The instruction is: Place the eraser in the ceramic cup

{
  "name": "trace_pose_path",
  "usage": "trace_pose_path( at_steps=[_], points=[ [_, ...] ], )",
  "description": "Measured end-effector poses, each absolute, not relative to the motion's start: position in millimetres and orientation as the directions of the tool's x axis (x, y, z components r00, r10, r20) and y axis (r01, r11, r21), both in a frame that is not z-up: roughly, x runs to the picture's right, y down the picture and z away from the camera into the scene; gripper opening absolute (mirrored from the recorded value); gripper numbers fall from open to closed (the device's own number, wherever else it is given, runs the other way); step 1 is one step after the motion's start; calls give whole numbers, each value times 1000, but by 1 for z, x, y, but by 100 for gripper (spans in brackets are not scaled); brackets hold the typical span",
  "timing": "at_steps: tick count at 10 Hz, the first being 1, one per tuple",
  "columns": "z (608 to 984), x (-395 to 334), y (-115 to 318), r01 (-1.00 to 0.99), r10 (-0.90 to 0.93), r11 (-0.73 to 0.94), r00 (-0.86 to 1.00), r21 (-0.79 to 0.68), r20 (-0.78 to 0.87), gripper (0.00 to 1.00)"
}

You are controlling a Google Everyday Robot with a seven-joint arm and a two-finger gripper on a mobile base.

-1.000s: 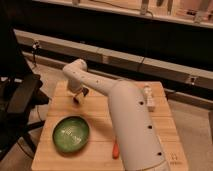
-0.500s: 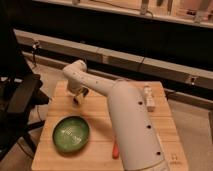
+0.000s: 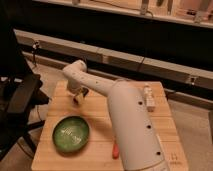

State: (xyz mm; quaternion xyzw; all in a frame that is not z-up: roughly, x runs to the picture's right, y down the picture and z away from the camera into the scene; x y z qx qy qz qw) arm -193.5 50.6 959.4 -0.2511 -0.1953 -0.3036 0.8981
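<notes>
The eraser cannot be picked out anywhere on the bench (image 3: 60, 107). If it is in play at all, it is inside the small pale-and-dark cluster at the tip of the pincer (image 3: 79, 96), and that cluster is too murky to sort into parts. The ceramic cup is equally unaccounted for. The pale patch just under the pincer may be its rim or part of the robot's own hardware, and which it is cannot be told.

Over the last second nothing visibly shifts: the pincer stays low over the far corner of the bench, with the white arm (image 3: 127, 120) stretched across the wood in the same pose. That stillness probably marks a pause at a grasp or a release, not a carry, so the task's progress cannot be judged. The pincer is open, not clenched.

A green ribbed bowl (image 3: 71, 134) sits nearer the viewer than the pincer, close by but apart from it. A red-orange stick (image 3: 115, 149) peeks out from behind the arm, well apart from the pincer and partly covered. A pale block (image 3: 149, 100) lies well apart from the pincer on the far side of the arm, whose bulk hides the middle of the bench.
</notes>
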Motion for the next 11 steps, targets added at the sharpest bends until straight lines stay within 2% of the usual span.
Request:
trace_pose_path(
  at_steps=[9, 11],
  points=[
    [973, -172, 53, 594, -372, 693, 780, -408, 503, 80],
    [977, -171, 55, 592, -379, 674, 790, -441, 482, 74]
  ],
)
